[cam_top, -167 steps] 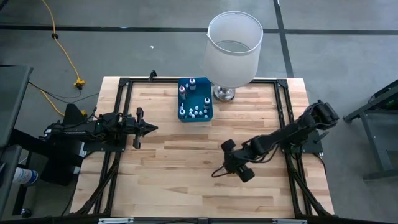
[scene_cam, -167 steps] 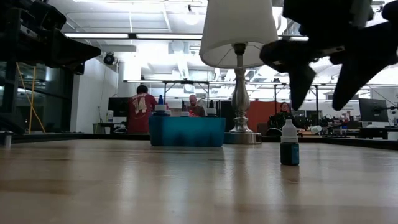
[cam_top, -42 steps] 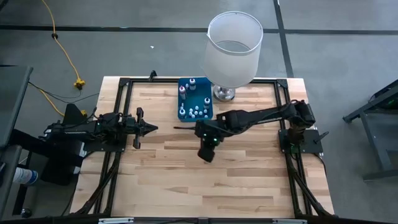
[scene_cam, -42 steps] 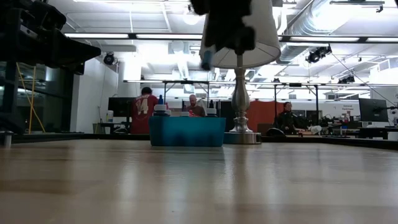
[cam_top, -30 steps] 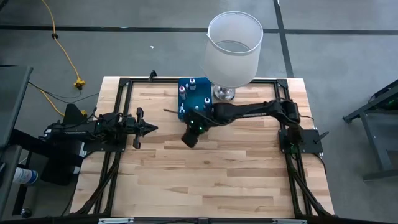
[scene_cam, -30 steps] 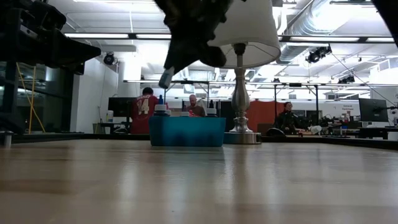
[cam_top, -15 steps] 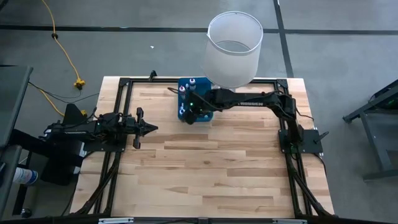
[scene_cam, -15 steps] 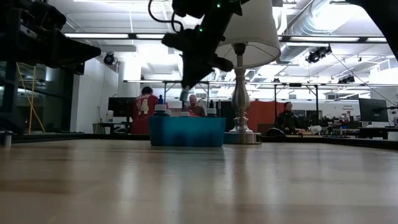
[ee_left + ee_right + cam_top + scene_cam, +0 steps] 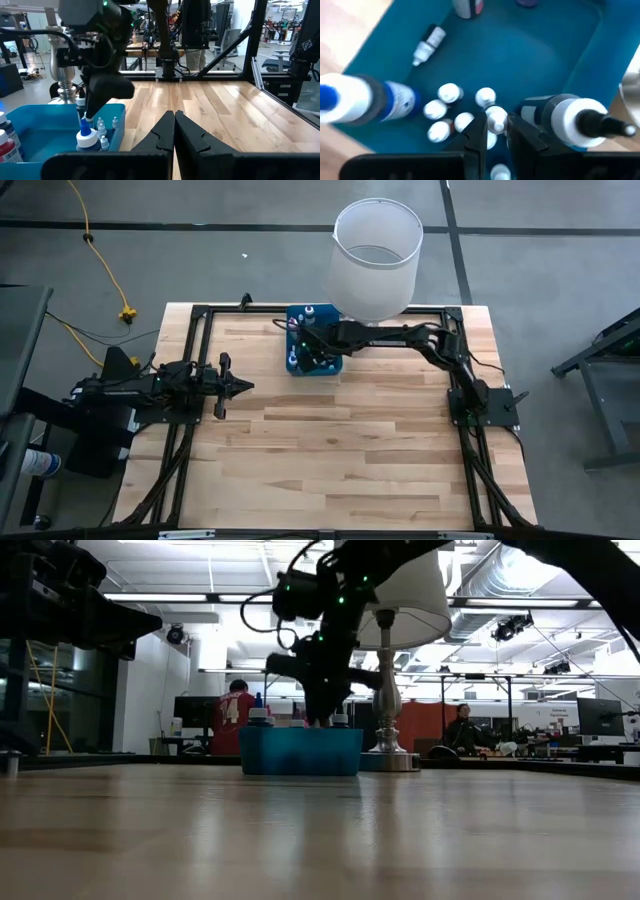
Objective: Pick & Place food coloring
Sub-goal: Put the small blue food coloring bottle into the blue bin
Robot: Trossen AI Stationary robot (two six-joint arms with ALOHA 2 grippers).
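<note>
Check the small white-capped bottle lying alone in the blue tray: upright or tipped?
Tipped. The small white-capped bottle lies on its side on the blue tray floor.

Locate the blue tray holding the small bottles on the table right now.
In the high view, the blue tray sits at the table's far edge, near centre, just left of the lamp base, with the right gripper over it.

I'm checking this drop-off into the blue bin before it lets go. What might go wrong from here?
The right gripper holds a small white-capped bottle right among a tight cluster of bottles; lowering or opening may topple neighbours. One bottle already lies on its side in the blue bin. The lamp base stands close by, so a wide retreat might clip it.
</note>
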